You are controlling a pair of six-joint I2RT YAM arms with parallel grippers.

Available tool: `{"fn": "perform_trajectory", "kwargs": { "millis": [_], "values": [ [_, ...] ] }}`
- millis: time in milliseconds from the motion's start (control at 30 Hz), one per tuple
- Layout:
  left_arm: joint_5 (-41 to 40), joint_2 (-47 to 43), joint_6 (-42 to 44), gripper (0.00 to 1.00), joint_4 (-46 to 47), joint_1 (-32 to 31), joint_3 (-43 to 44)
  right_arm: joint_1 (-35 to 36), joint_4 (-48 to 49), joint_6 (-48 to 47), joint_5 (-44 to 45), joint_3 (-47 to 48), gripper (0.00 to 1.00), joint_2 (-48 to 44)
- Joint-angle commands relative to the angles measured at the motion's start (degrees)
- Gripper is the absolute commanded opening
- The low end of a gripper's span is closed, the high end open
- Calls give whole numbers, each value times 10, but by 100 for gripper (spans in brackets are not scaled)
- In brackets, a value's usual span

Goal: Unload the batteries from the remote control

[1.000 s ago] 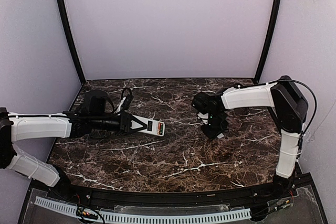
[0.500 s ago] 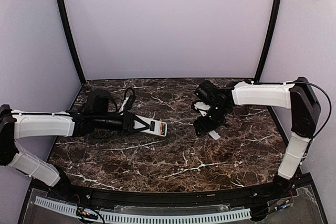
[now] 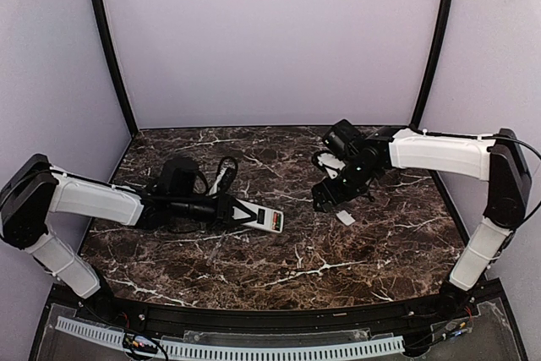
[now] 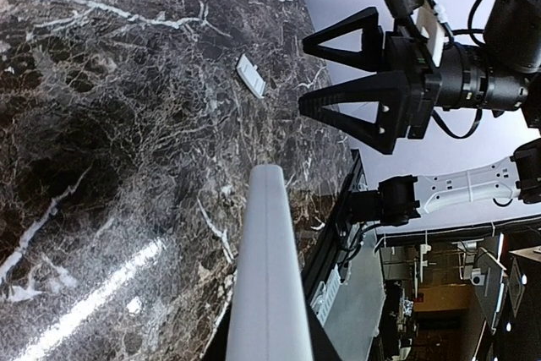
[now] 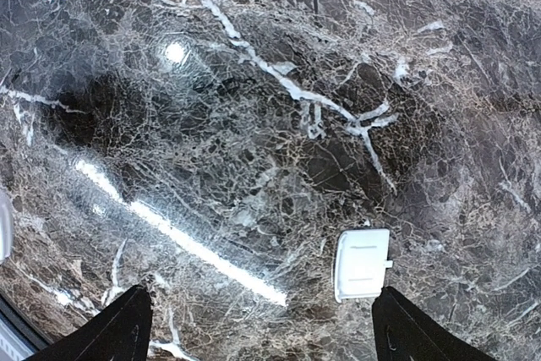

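Remote control (image 3: 269, 219), prob light, stiff, slick plastic, is clamped by one end in L gripper (image 3: 239, 209) low over marble table (image 3: 296, 281), R gripper (image 4: 306, 72) spread open w/ nothing in it near cover plate (image 5: 362, 265); batteries visible, so pinch each mid-body.

The left arm (image 3: 93, 200) and right arm (image 3: 439, 154) wore smooth white shells over black joints, thin black cables (image 3: 226, 166) looped near their wrists, and black wedge-shaped fingers (image 5: 127, 336) filled the right wrist view's lower corners.
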Motion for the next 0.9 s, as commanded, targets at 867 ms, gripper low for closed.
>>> {"fn": "perform_trajectory", "kwargs": {
  "millis": [867],
  "values": [
    [-6, 139, -77, 6, 92, -27, -6, -4, 30, 6, -43, -15, 85, 0]
  ]
}}
